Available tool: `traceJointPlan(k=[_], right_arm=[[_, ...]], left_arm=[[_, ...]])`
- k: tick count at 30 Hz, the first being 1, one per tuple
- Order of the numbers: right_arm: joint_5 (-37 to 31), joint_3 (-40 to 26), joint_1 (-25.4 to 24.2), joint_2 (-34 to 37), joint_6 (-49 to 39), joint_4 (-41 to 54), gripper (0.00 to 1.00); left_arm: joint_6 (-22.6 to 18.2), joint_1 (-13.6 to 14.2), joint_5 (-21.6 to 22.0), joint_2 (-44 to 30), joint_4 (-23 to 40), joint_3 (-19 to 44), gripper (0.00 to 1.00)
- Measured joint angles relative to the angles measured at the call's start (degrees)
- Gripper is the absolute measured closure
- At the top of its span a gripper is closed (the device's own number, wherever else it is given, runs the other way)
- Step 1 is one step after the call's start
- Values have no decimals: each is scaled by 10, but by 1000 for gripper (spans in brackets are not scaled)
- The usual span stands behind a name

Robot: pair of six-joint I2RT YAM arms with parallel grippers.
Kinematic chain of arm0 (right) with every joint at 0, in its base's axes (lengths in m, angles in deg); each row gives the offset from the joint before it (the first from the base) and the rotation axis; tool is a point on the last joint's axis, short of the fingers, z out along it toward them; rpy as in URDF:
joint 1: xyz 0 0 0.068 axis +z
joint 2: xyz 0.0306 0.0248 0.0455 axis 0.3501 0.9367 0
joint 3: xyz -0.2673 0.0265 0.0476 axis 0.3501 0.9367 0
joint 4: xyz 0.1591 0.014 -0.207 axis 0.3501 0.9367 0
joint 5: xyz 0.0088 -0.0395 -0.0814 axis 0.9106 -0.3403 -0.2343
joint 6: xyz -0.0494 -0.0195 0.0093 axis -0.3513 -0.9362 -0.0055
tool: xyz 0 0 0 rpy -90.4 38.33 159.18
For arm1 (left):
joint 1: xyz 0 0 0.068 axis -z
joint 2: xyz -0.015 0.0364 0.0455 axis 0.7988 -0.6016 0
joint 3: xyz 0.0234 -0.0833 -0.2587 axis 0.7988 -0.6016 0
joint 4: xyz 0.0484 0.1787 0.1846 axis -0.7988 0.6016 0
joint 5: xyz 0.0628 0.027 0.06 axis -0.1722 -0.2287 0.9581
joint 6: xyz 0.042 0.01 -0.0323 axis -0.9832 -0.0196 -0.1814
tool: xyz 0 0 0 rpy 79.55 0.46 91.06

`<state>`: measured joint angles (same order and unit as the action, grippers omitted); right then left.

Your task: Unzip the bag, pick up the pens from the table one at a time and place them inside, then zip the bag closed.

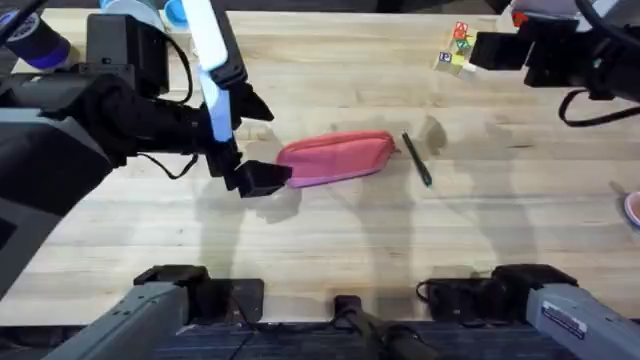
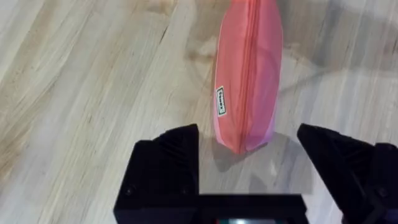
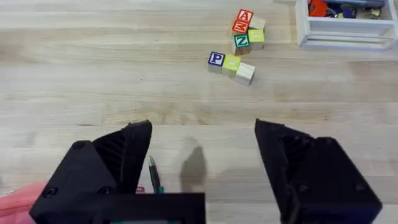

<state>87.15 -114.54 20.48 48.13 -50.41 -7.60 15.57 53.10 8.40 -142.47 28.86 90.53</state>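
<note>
Unzipping was the step I was on, going by how things lay: the bag [image 1: 335, 158] sat zipped on the table [image 1: 320, 240], nothing inside yet as far as I could tell.

My left gripper [image 1: 262, 178] was just beside the bag's near end, fingers spread wide with that end lined up between them in my left wrist view, not touching. My right gripper [image 3: 202, 165] hung well away from the bag, also wide open and empty.

One pen [image 1: 417, 160] lay just past the bag's far end, close to it but apart.

Next move, I figured, was pinning that end of the bag with the left while the right came in for the pull. I couldn't make out the pull itself, so finding it would come first.

Surface was pale plank wood with clear grain. Some lettered toy blocks [image 1: 456, 52] sat well beyond the bag, and a white tray [image 3: 345, 28] near them.
</note>
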Motion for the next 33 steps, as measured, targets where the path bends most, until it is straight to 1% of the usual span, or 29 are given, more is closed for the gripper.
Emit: traceJointPlan(k=[7,12,13,15,18,21,23,24,25,28,31,32,33], right_arm=[[0,0,0,0,0,0,5],[0,0,0,0,0,0,5],[0,0,0,0,0,0,6],[0,0,0,0,0,0,6],[0,0,0,0,0,0,5],[0,0,0,0,0,0,5],[0,0,0,0,0,0,5],[0,0,0,0,0,0,5],[0,0,0,0,0,0,5],[0,0,0,0,0,0,5],[2,0,0,0,0,1,5],[5,0,0,0,0,1,5],[9,0,0,0,0,1,5]], left_arm=[[-1,0,-4,-14,-8,0,8],[-2,0,-22,-60,-26,0,8],[-2,0,-41,-92,-46,0,6],[-2,0,-51,-109,-54,0,6],[-2,0,-62,-140,-65,0,6],[-1,0,-64,-153,-65,0,9],[-2,0,-65,-160,-66,0,82],[-2,0,-65,-163,-65,0,138],[-2,0,-65,-165,-66,0,224],[-2,0,-66,-170,-66,0,582],[-2,0,-69,-170,-63,0,869],[-2,1,-68,-170,-63,0,923],[-2,1,-68,-171,-64,0,947]])
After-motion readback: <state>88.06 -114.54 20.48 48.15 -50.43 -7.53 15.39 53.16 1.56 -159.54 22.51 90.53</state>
